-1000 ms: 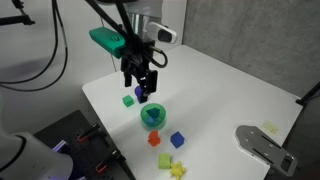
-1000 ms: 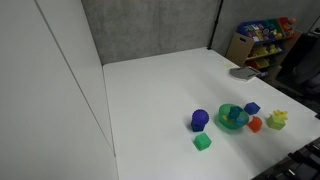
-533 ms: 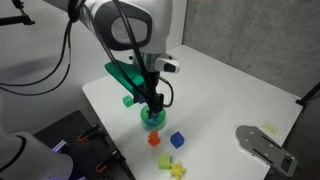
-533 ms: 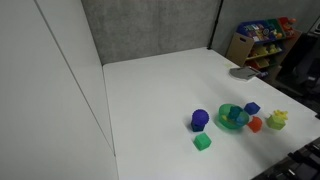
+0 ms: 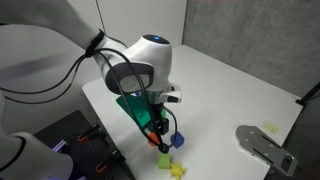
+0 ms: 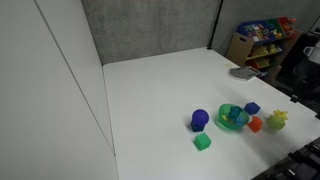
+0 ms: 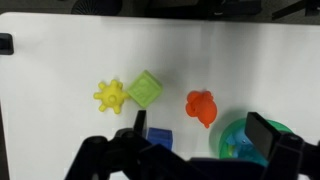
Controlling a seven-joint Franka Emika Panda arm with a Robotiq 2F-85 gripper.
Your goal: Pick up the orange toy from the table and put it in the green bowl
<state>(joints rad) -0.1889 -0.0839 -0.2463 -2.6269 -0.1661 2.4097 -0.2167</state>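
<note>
White table [image 6: 160, 90], green bowl [image 6: 226, 111], orange toy [image 6: 255, 124]

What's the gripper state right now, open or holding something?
Gripper: open, jaws spread wide, holding nothing; the orange toy is not yet grasped.

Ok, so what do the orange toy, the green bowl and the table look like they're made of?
Orange toy: likely moulded plastic or rubber, judging by the even bright colour and rounded lumpy shape.
Green bowl: probably plastic, with uniform colour; it is too cropped to be sure.
Table: smooth white matte top, perhaps laminate, with no grain showing.
</note>
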